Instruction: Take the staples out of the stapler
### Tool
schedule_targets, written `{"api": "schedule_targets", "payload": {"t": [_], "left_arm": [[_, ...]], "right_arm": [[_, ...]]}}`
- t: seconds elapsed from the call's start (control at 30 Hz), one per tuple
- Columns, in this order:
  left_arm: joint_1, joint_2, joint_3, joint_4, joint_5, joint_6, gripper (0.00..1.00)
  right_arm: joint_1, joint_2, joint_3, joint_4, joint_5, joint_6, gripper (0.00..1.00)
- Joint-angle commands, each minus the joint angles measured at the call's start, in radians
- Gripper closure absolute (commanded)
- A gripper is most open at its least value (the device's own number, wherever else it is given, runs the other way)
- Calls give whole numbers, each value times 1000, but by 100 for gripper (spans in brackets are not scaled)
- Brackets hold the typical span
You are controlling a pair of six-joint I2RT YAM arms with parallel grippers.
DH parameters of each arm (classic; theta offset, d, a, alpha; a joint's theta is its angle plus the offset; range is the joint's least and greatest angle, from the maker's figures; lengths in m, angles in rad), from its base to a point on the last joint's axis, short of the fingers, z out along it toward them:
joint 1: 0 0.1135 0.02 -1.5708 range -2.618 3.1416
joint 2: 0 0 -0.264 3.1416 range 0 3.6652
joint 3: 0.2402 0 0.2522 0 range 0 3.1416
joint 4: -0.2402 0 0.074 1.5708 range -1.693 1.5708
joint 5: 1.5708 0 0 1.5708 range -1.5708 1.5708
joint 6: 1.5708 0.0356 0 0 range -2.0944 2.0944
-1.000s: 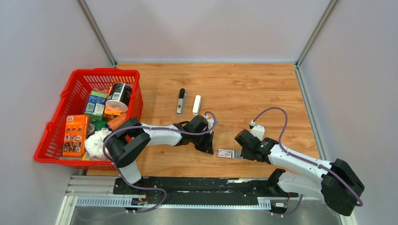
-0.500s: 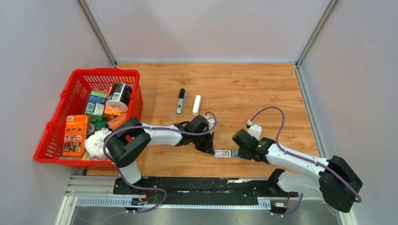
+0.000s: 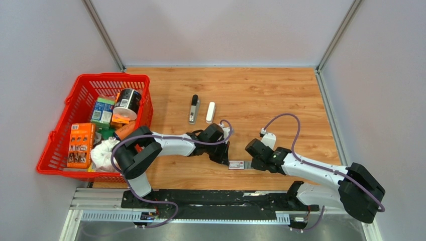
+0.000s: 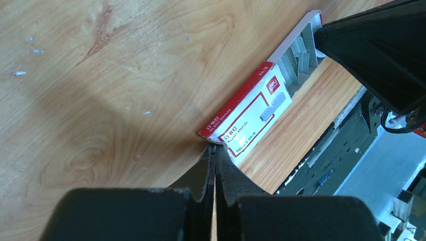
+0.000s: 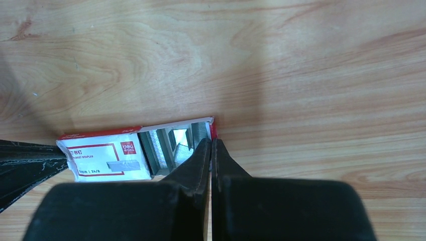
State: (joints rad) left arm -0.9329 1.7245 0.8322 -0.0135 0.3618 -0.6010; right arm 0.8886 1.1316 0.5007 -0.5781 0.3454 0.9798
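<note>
Against the staple box's (image 4: 251, 118) ends rest left pincer (image 4: 213, 153) and right pincer (image 5: 211, 145), closed.

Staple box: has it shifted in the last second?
Yes. In the top view the staple box has slid left, closer to the unmoved left gripper, with the right gripper following behind it.

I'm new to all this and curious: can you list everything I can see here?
slim white plastic stapler: one, white, mid-table.
grey-metal, black-tipped bar: one, grey and black, just left of the stapler.
flat red-and-white staple box: one, slid open, staples showing, near edge between the grippers.
red plastic basket: one, red, table's left, holding boxes, a can, white cloth.
wooden table: one, brown, under everything.
left gripper: one, black, shut, tip at the box's sleeve end.
right gripper: one, black, shut, tip at the box's open end.
</note>
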Motion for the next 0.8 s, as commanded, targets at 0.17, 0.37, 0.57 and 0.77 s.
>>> {"api": "schedule_targets", "payload": {"t": [0.17, 0.37, 0.57, 0.77], "left_arm": [[-9, 18, 18, 1, -11, 1, 100], [-7, 14, 13, -2, -12, -2, 100], [-7, 9, 13, -3, -12, 3, 100], [-9, 4, 12, -11, -15, 7, 100]], "right_arm": [[41, 60, 30, 72, -45, 30, 100], [67, 97, 45, 113, -59, 34, 100], [88, 151, 74, 147, -80, 28, 100], [90, 142, 87, 129, -66, 22, 100]]}}
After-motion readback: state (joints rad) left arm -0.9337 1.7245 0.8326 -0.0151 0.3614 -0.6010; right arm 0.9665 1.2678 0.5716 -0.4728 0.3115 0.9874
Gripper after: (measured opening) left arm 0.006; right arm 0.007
